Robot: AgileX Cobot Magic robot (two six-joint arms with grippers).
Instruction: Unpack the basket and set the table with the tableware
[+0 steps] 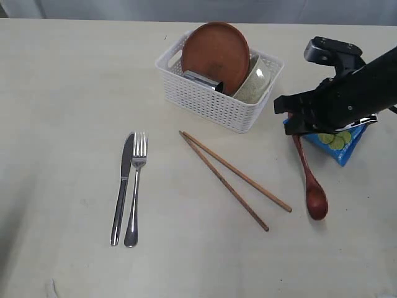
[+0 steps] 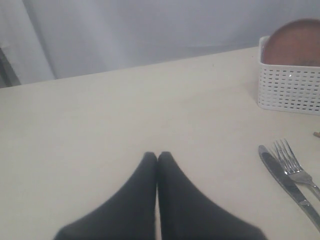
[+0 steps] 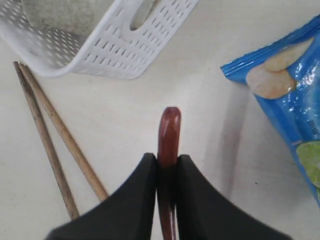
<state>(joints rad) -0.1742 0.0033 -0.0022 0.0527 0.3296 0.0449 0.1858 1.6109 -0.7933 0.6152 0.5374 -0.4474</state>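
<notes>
The spoon (image 1: 308, 180), not yet laid flat on the desk (image 1: 62, 93), is held by its handle in the closed right pincer (image 3: 168, 160); release is judged due next, plate (image 1: 214, 53) and bowl (image 1: 255, 84) waiting in the basket (image 1: 211, 102) just ahead.

Your pale cream table (image 1: 62, 93) carries the white basket (image 1: 211, 102) on its far side, right of centre. Nearer you, on the left, the knife (image 1: 123, 186) and fork (image 1: 134, 192) lie side by side, handles toward the near edge. In the middle the two chopsticks (image 1: 232, 180) lie slanted, nearly meeting at their far ends. On the right you have the spoon (image 1: 313, 192), bowl end nearest, with a blue snack packet (image 1: 338, 144) just right of its handle.
</notes>
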